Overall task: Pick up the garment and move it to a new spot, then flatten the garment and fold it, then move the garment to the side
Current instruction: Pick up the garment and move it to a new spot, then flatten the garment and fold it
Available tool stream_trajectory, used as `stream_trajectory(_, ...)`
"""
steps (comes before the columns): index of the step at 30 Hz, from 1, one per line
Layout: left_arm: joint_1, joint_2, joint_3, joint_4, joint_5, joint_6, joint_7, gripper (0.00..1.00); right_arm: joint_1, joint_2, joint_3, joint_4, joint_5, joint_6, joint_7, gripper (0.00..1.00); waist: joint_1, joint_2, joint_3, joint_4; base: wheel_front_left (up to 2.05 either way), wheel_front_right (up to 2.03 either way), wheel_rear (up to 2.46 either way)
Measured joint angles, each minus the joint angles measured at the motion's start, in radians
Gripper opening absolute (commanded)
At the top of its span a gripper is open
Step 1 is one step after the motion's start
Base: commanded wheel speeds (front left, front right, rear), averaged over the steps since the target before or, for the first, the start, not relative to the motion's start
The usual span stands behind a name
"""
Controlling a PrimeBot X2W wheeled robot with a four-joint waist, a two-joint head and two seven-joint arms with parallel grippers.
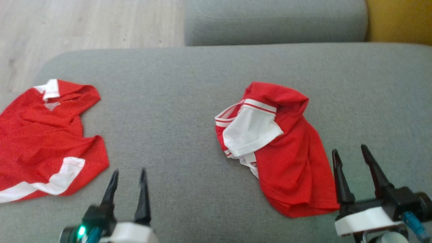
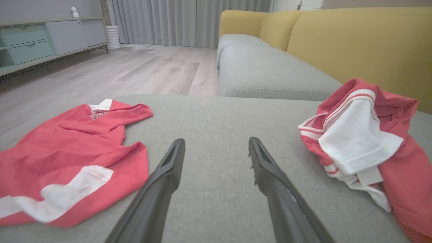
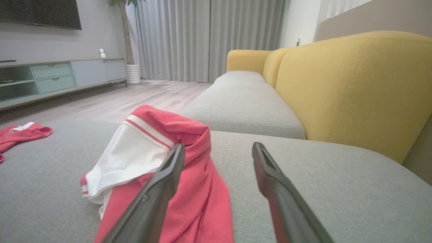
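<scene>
Two red-and-white garments lie on the grey sofa seat (image 1: 175,101). One garment (image 1: 290,152) is bunched up at the centre right, its white sleeve folded over the red cloth; the wrist views show it too (image 2: 354,141) (image 3: 199,189). The other red garment (image 1: 40,135) (image 2: 67,145) (image 3: 20,133) lies spread more loosely at the seat's left edge. My left gripper (image 1: 129,172) (image 2: 216,141) is open over bare cushion between the two. My right gripper (image 1: 349,150) (image 3: 218,146) is open just right of the bunched garment, touching nothing.
A second grey seat cushion (image 1: 273,20) lies beyond the near one, with a yellow backrest (image 3: 351,91) along the right. Wooden floor (image 1: 84,23) lies past the seat's far left edge. A low cabinet (image 2: 44,40) and curtains (image 3: 202,37) stand far off.
</scene>
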Motion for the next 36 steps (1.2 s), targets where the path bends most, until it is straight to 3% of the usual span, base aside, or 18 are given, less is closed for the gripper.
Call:
stream_trajectory(12, 0.070, -0.034, 0.076, -0.018, 0.043, -0.053, 0.000, 1.00, 0.045, 0.005, 0.019, 0.040, -0.021, 0.000, 0.000, 1.00, 0.0000, 0.0000, -0.029, 0.026, 0.00, 0.00, 0.00)
stream_trajectory(19, 0.068, -0.047, 0.086, -0.018, 0.043, -0.069, 0.000, 1.00, -0.005, 0.007, 0.085, 0.093, -0.039, 0.000, 0.012, 1.00, 0.0000, 0.0000, -0.014, 0.019, 0.00, 0.00, 0.00)
stream_trajectory(29, -0.029, -0.049, 0.012, -0.017, -0.004, -0.054, 0.000, 1.00, -0.377, 0.011, 0.243, 0.225, 0.021, 0.000, 0.360, 1.00, 0.0000, 0.0000, 0.052, 0.066, 0.00, 0.00, 0.00)
stream_trajectory(36, -0.052, -0.050, -0.030, -0.012, -0.041, -0.016, 0.000, 1.00, -0.438, 0.012, 0.260, 0.306, 0.028, 0.000, 0.523, 1.00, 0.0000, 0.0000, 0.080, 0.140, 0.00, 0.00, 0.00)
